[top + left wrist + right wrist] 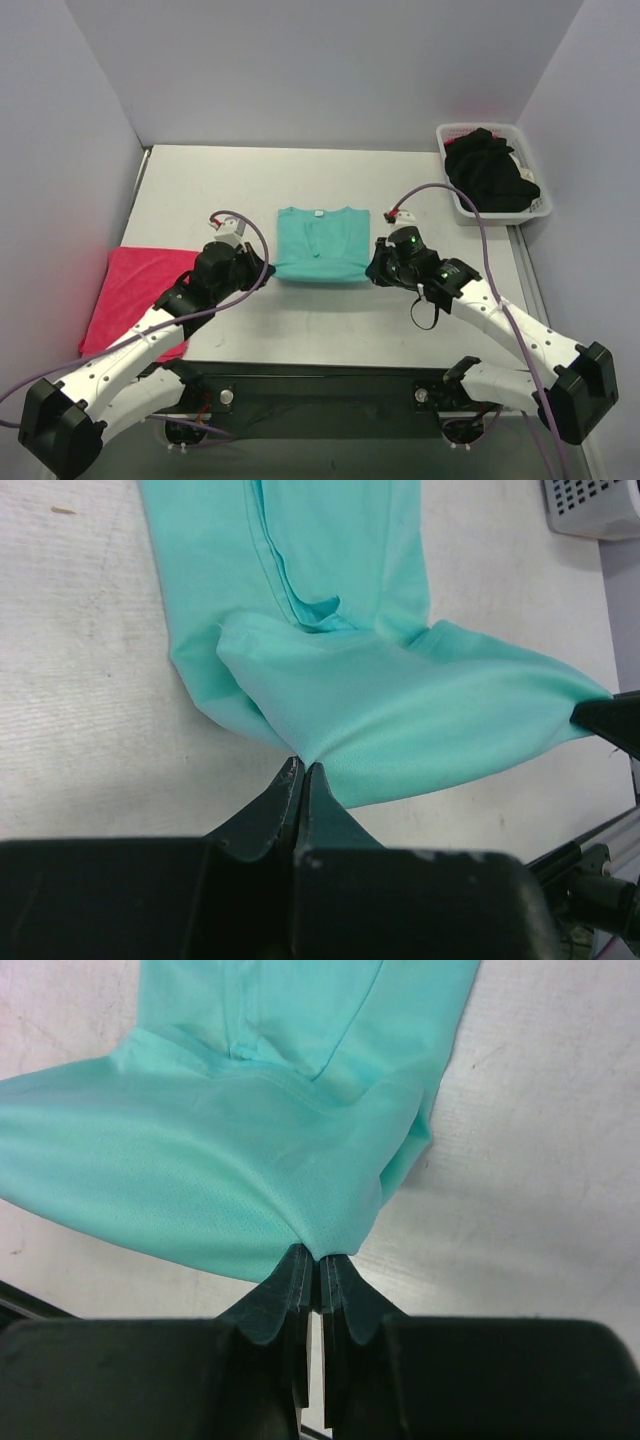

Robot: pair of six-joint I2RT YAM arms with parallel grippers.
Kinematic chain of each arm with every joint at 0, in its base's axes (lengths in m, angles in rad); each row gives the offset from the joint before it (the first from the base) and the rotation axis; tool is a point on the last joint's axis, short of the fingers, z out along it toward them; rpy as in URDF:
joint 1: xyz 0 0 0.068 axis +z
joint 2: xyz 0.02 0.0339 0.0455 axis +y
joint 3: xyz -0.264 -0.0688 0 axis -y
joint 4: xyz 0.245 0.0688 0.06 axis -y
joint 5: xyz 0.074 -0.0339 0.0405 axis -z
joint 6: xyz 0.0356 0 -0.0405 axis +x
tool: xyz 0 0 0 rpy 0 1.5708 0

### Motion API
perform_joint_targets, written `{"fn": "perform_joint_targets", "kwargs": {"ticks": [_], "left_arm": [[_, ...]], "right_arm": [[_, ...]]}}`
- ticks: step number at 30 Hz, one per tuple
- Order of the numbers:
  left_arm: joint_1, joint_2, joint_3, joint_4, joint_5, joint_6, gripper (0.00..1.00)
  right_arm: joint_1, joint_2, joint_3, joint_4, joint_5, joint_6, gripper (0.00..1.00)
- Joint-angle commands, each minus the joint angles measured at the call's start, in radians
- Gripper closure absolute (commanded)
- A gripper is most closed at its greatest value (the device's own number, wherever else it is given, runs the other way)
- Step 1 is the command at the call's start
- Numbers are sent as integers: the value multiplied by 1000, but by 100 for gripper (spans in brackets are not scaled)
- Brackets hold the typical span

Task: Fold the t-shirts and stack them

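Note:
The teal-green t-shirt [320, 243] lies mid-table, collar at the far edge, its near hem lifted off the table. My left gripper [262, 270] is shut on the hem's left corner; the cloth [400, 710] stretches away from my pinched fingertips [302, 767]. My right gripper [373, 268] is shut on the hem's right corner, and the cloth [200, 1160] runs left from the tips [318, 1253]. The pinkish-red t-shirt [135, 293] lies flat at the left, partly under my left arm. Black t-shirts [490, 172] are piled in the basket.
A white slotted basket [541, 208] stands at the back right; its corner shows in the left wrist view [590, 505]. Grey walls close in the table on three sides. The black front rail [320, 385] runs between the arm bases.

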Motion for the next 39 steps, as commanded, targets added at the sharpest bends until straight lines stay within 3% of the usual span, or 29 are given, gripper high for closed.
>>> {"fn": "perform_joint_targets", "kwargs": {"ticks": [1, 10, 17, 33, 39], "left_arm": [[1, 54, 82, 31, -107, 1, 100], [9, 225, 231, 88, -199, 18, 100], [38, 453, 372, 148, -213, 46, 100], [156, 922, 720, 211, -170, 56, 100], [188, 1093, 875, 199, -104, 76, 100]], "right_arm": [[-15, 74, 80, -22, 61, -66, 100], [-87, 255, 221, 29, 21, -119, 100], [-157, 387, 352, 53, -27, -144, 100], [-260, 868, 717, 85, -85, -152, 100], [-288, 965, 838, 68, -76, -150, 100]]}}
